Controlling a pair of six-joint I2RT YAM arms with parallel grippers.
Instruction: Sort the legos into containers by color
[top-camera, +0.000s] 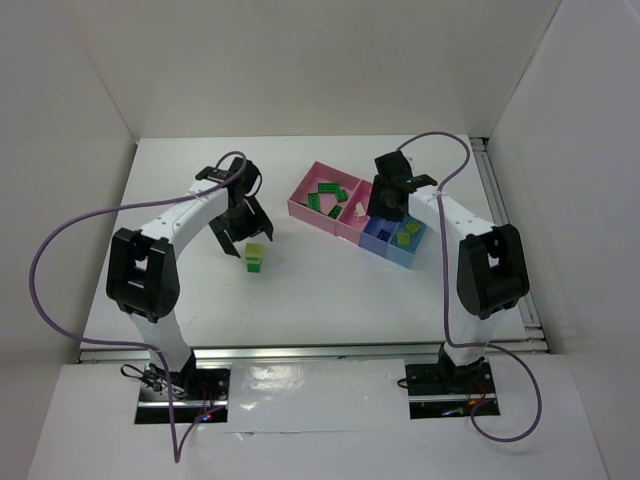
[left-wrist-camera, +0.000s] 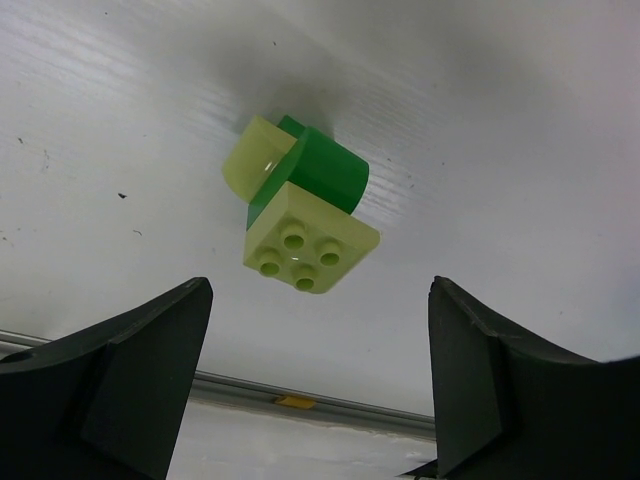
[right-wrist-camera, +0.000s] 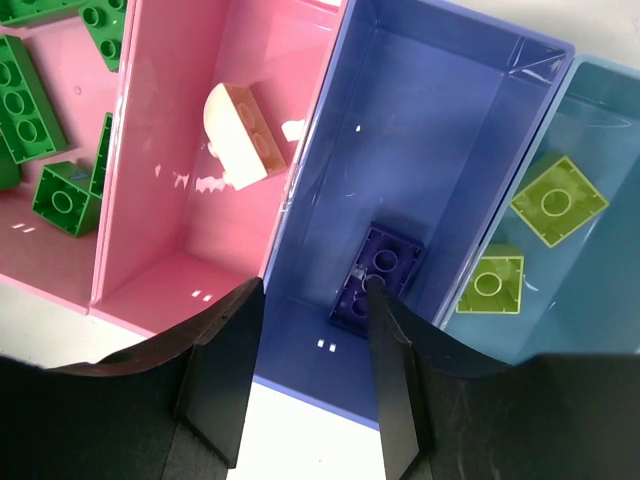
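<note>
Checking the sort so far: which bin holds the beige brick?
The narrow pink bin: it sits between the wide pink bin with green bricks and the blue bin holding a dark blue brick.

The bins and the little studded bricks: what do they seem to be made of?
Pink bin and blue bin: likely thin moulded plastic, glossy; light glints show on their floors and walls. Yellow-green brick: plastic, apparently slightly translucent, paler at its edges. Green brick joined to it: opaque plastic, smooth with a soft sheen. Dark blue brick: opaque plastic with moulded studs.
</note>
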